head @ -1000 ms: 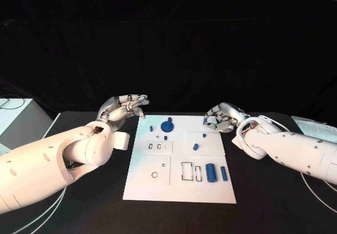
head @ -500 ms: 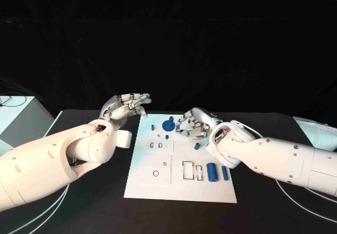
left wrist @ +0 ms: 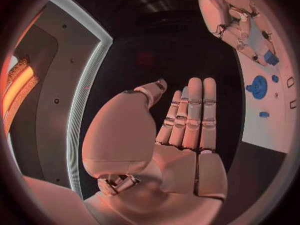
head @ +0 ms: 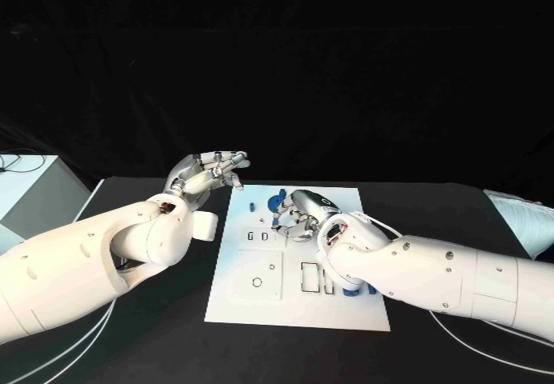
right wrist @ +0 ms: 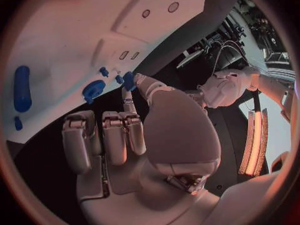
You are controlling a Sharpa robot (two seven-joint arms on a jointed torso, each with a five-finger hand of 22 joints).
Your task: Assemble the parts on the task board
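I see the task board (head: pixel 298 304) lying in the centre of the frame on the black table (head: pixel 462 352), with blue parts scattered on it. Near its upper edge sits a blue round part (right wrist: pixel 94 90). My right hand (head: pixel 297 214) reaches over that upper area, and I see a small blue part (right wrist: pixel 129 81) pinched at its fingertips, right beside the round one. My left hand (head: pixel 210 174) hovers off the board's upper left corner, fingers extended side by side, holding nothing.
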